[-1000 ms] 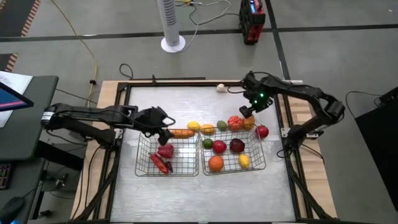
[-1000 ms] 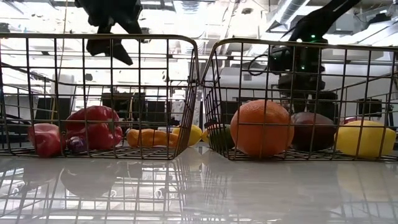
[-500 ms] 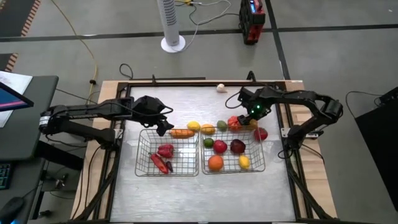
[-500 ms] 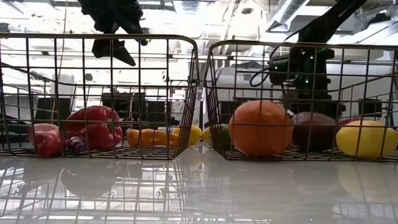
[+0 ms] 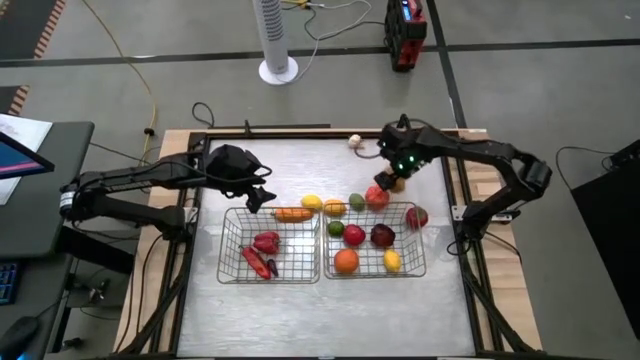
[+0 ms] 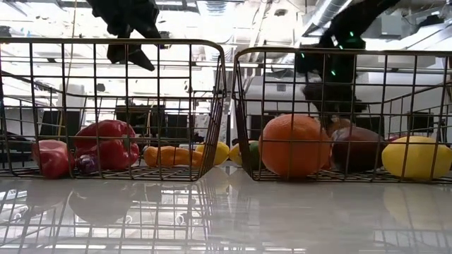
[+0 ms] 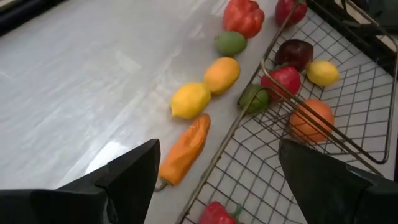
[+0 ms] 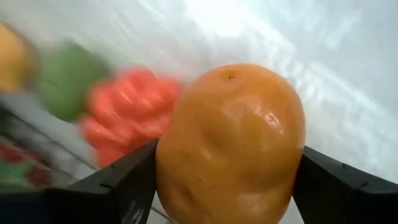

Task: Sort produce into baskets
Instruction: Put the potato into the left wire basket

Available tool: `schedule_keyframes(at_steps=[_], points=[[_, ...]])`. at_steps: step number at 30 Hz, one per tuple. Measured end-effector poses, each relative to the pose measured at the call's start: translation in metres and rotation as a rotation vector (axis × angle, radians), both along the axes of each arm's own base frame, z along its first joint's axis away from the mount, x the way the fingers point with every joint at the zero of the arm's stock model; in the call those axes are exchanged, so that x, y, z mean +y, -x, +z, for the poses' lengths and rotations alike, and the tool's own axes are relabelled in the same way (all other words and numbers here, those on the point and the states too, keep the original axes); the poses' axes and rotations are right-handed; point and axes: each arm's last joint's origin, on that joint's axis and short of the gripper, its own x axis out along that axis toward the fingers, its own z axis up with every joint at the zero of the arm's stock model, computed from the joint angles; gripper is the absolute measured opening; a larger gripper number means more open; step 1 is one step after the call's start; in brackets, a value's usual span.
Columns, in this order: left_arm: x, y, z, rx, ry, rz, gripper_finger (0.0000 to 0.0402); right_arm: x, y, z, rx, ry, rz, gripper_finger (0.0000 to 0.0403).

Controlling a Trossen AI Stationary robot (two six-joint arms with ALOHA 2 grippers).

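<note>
Two wire baskets stand side by side, the left basket (image 5: 232,262) and the right basket (image 5: 420,258). The left one holds two red pieces (image 5: 266,241). The right one holds an orange (image 5: 346,262), a lemon (image 5: 392,260), a maroon fruit (image 5: 381,235) and other pieces. On the table beyond them lies a row: orange pepper (image 5: 292,213), lemon (image 5: 311,203), orange-yellow fruit (image 5: 334,208), lime (image 5: 356,201), red pepper (image 5: 377,197). My right gripper (image 5: 392,182) is shut on an orange-yellow fruit (image 8: 230,143) just past the red pepper. My left gripper (image 7: 217,155) is open and empty above the orange pepper's far side. My right gripper pinches the orange-yellow fruit by its two opposite sides (image 8: 168,155) between its two fingers, which come from above. The fruit fills the gap between the fingers and is lifted clear of the table, beside the red pepper (image 8: 124,118).
A small whitish piece (image 5: 354,141) lies near the table's far edge. The bare tabletop (image 5: 280,165) is open beyond the row of produce. The table's wooden frame (image 5: 178,200) runs along both sides. The left gripper also shows high above the left basket in the low view (image 6: 131,56).
My right gripper has dipped onto the orange-yellow fruit beside the red pepper, then come up with it. My left gripper has drawn back toward the far-left, away from the left basket, and stays open.
</note>
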Motion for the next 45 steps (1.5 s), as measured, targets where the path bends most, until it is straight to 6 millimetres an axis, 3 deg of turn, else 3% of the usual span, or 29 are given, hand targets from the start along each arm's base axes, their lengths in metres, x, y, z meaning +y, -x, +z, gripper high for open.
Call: schedule_keyframes(at_steps=[7, 11, 16, 20, 24, 30, 39, 45], points=[[0.007, 0.005, 0.004, -0.027, -0.001, 0.005, 0.0313, -0.003, -0.037, 0.069, -0.261, 0.154, 0.132, 0.0335], [0.008, 0.006, 0.007, -0.050, -0.023, 0.000, 0.0313, 0.016, -0.064, 0.098, -0.466, 0.209, 0.269, 0.0337], [0.009, 0.002, 0.011, -0.095, -0.083, -0.072, 0.0313, 0.049, -0.091, 0.112, -0.655, 0.265, 0.388, 0.0337], [0.010, -0.004, 0.014, -0.143, -0.130, -0.111, 0.0313, 0.069, -0.106, 0.113, -0.733, 0.249, 0.415, 0.0337], [0.014, -0.015, 0.016, -0.196, -0.229, -0.159, 0.0313, 0.074, -0.121, 0.112, -0.816, 0.224, 0.368, 0.0338], [0.020, -0.032, 0.012, -0.274, -0.126, -0.210, 0.0313, 0.087, -0.139, 0.103, -0.879, 0.184, 0.356, 0.0338], [0.016, -0.020, 0.017, -0.277, -0.097, -0.212, 0.0313, 0.121, -0.162, 0.078, -0.858, 0.094, 0.422, 0.0343], [0.015, -0.015, 0.018, -0.263, -0.113, -0.225, 0.0313, 0.133, -0.174, 0.053, -0.797, 0.030, 0.441, 0.0384]])
